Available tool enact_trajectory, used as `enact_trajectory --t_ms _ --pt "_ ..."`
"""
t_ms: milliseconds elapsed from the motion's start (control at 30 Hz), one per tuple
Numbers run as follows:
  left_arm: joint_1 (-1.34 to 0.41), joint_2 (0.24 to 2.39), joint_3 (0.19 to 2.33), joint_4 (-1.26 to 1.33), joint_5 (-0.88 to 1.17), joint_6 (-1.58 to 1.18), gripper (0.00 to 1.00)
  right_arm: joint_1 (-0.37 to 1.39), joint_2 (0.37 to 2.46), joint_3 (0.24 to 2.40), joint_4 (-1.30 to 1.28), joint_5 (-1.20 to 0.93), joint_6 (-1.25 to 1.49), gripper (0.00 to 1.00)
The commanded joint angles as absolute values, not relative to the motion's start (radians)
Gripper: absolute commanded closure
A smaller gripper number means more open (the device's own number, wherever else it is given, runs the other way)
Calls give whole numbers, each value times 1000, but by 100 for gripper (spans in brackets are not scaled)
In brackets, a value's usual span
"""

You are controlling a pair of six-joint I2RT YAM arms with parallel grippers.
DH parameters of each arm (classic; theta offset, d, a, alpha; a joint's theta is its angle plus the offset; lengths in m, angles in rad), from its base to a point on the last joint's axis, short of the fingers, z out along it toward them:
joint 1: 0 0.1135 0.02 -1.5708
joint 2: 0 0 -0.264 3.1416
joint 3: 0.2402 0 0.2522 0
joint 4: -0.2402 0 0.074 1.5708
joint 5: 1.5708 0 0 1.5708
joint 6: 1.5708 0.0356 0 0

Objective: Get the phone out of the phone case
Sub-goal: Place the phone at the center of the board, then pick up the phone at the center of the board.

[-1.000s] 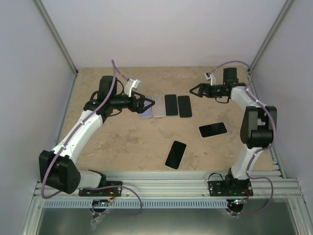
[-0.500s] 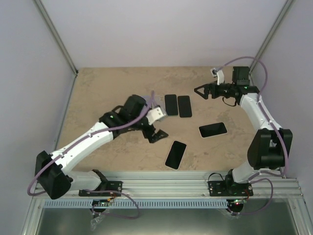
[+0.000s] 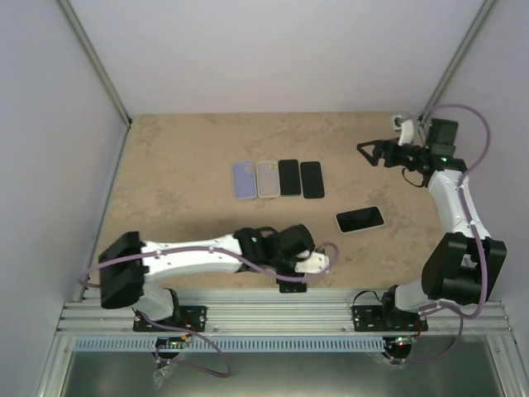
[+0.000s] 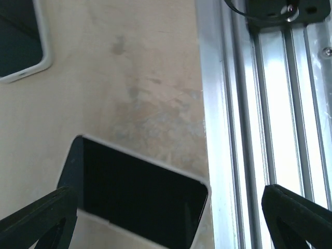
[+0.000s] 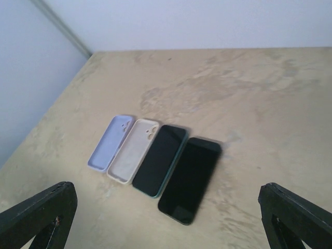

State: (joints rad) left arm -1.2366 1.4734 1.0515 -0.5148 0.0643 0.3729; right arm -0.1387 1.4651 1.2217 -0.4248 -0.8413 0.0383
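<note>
The left hand point(image 4: 168, 193), fingers spread wide and empty, hangs over one black phone point(image 4: 136, 199) lying in its case at the tabletop's point(image 3: 182, 207) near edge. The right hand point(image 3: 364, 152), equally spread and empty, hovers far right. Between them lie one white-cased phone point(image 3: 359, 219) and a row of four: a lilac case point(image 3: 244, 180), a beige case point(image 3: 267, 179) and two dark phones point(image 3: 311, 179).

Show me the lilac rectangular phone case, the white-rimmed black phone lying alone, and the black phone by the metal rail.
lilac rectangular phone case point(image 5: 110, 142), right wrist view, its middle.
white-rimmed black phone point(image 3: 360, 219), top view, screen centre.
black phone by the metal rail point(image 4: 136, 194), left wrist view, screen.
</note>
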Motion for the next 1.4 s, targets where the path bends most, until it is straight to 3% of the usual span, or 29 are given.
enact_trajectory --t_ms 0,200,500,1367 --pt "-1315 1610 1143 -457 -70 423 0 -240 1447 1179 -362 -933 118 2" --pt "-1317 1763 1259 -463 -131 441 1 -275 1430 1150 -343 -959 131 2" --pt "-1318 1853 1246 -420 -245 446 1 -276 1438 1143 -328 -974 145 2" --pt "-1245 1725 1011 -385 -367 416 1 -277 1447 1134 -315 -977 155 2"
